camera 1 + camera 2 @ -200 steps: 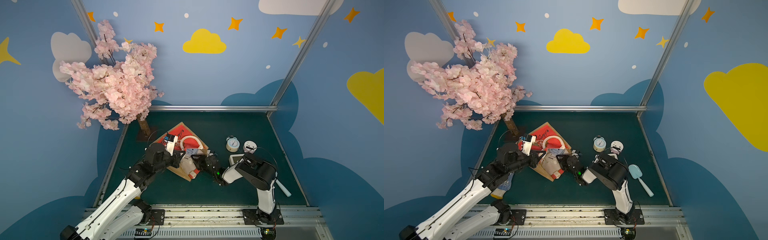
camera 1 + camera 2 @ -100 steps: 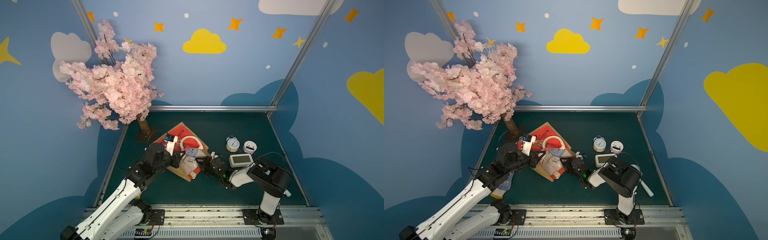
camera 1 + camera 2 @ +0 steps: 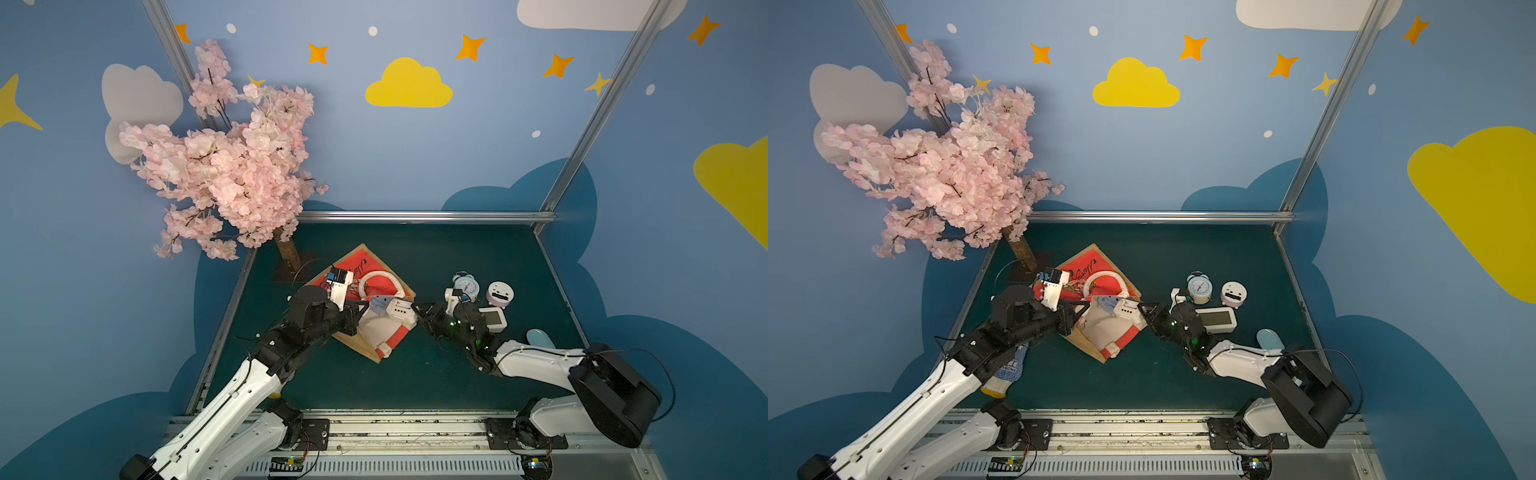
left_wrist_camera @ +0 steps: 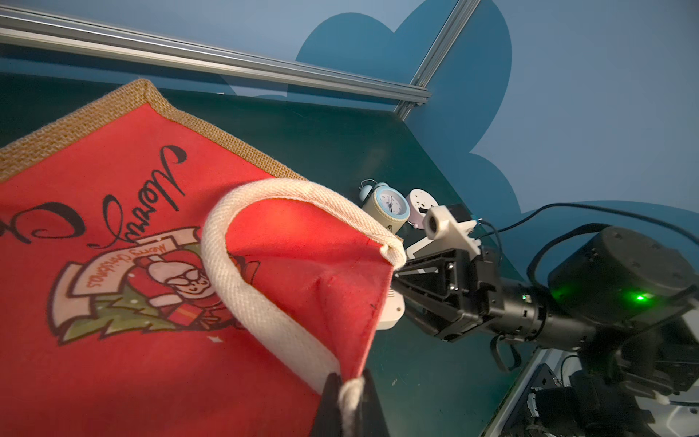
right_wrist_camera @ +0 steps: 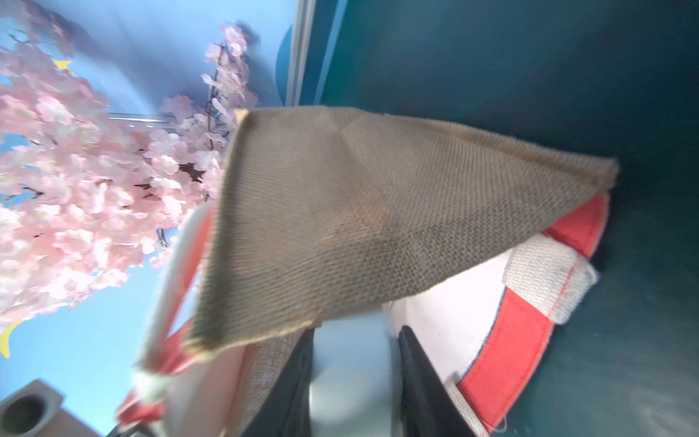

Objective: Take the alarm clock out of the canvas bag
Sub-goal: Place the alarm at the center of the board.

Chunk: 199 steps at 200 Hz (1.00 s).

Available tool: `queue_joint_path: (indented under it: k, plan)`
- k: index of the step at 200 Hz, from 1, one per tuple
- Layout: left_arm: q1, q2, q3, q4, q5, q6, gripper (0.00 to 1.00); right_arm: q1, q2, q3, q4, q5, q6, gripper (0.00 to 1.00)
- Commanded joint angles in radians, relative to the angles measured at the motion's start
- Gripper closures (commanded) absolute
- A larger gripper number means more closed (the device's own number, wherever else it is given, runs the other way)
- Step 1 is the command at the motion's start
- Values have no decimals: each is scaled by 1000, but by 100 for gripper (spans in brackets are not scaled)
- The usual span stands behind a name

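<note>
The canvas bag [image 3: 353,266] lies on its side near the middle of the counter [image 3: 457,249], its cream-lined mouth turned toward about 4 o'clock in both top views. The left hand [image 4: 348,401], reaching in from 8 o'clock, is clenched on the base of the rope handle [image 4: 234,272], propping the rim up. The right hand [image 3: 419,314], coming from 3 o'clock, is grasping a white boxy alarm clock [image 3: 400,311] at the mouth's 2 o'clock corner, partly under the jute flap.

The step in hand looks like the pull-out itself. The next move likely calls for drawing the clock straight toward 3 o'clock, clear of the flap, while the left hand anchors the bag. It should then be set on bare counter short of the twin-bell clock [image 3: 466,286], round white clock [image 3: 500,294] and digital clock [image 3: 493,319] standing there.
</note>
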Motion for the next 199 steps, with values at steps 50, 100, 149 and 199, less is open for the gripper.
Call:
queue_joint_path:
  k: [50, 100, 149, 199]
  plan:
    - [38, -32, 19, 25, 22, 4, 96, -163, -388, -44, -435, -74, -147, 83]
    - [38, -39, 27, 8, 42, 24, 96, -358, -424, -82, -412, -124, -148, 82]
    - [37, -48, 12, 20, 58, 21, 95, -576, -316, -63, -285, -290, -182, 82]
    - [38, -41, 11, 41, 70, 20, 95, -798, -135, 31, -256, -384, -289, 81]
